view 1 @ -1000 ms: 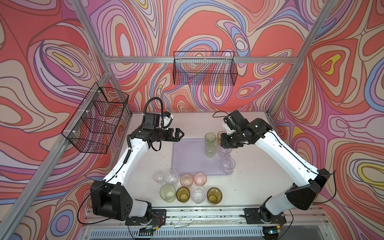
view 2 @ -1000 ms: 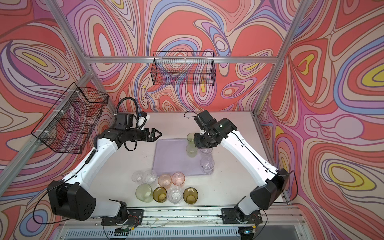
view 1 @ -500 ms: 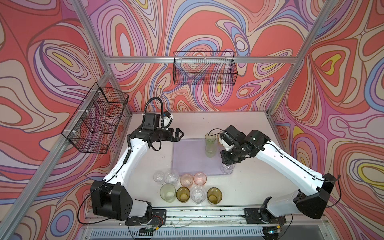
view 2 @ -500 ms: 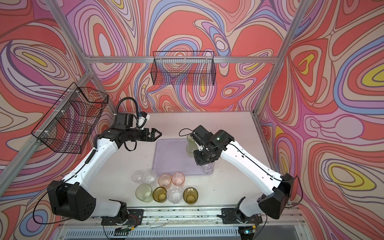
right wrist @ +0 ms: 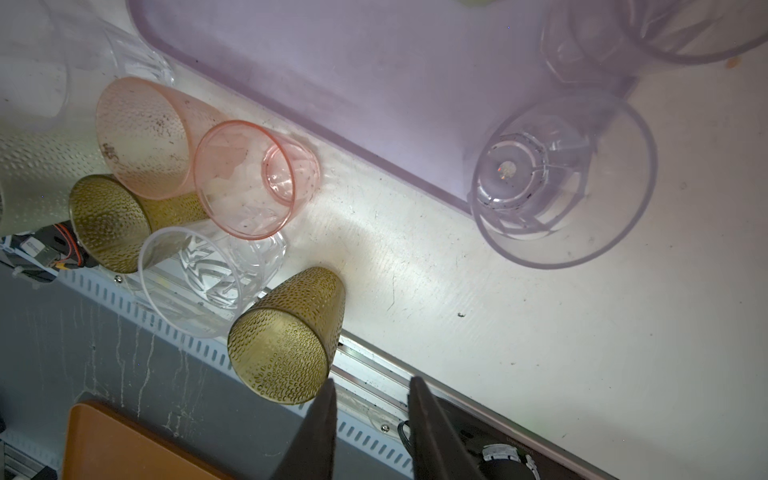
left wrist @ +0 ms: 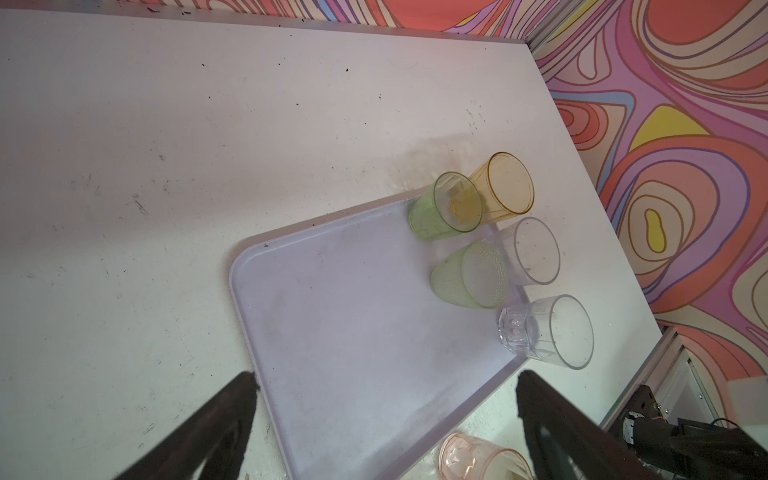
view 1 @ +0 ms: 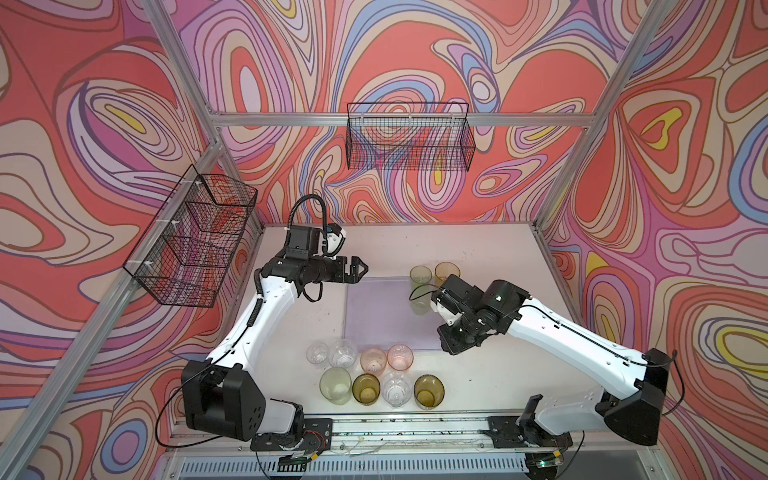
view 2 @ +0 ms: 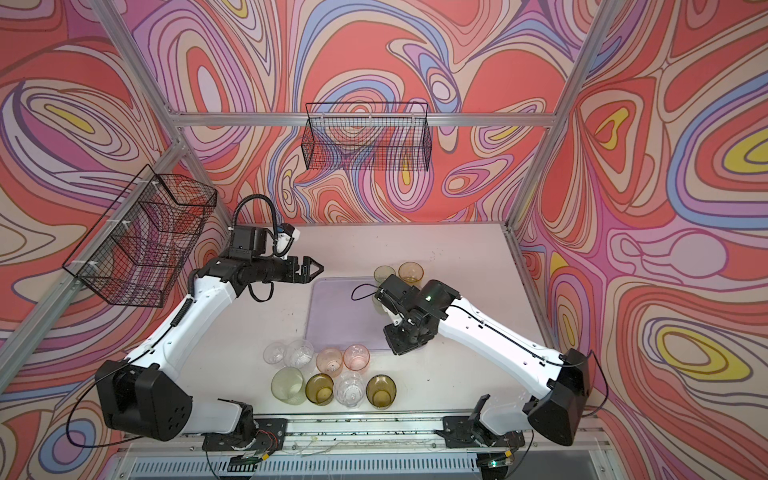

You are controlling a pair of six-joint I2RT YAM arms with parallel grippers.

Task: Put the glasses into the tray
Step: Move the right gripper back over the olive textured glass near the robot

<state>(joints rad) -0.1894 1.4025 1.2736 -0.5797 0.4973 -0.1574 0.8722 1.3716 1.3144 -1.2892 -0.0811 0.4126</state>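
Glasses (view 1: 420,276) sit in two groups, all upright. Five stand along the right side of the tray (view 1: 382,316). Green glass (left wrist: 440,208) is at the far right corner, with amber glass (left wrist: 505,185) touching it; can't tell if the amber base is inside the rim. Toward the near end come dotted pale green glass (left wrist: 469,276), smooth clear glass (left wrist: 532,249), then faceted clear glass (right wrist: 552,178) at the near right corner.

Eight more stand on the counter (view 1: 478,257), just near of the tray's near edge, in two rows. Far row: two clear ones, then dotted pink glass (view 1: 373,359) and pink glass (view 1: 400,356). Near row: pale green, olive, clear, olive glass (view 1: 429,390).

Left tool (left wrist: 386,376) has its jaws wide and empty, above the counter beside the tray's far left corner. Right tool (right wrist: 371,382) has a narrow gap with nothing in it. It hangs over the tray's near right corner, tips apart from every glass. In both top views the right arm hides the tray's two clear glasses. Two wire baskets (view 1: 409,137) hang on the walls.
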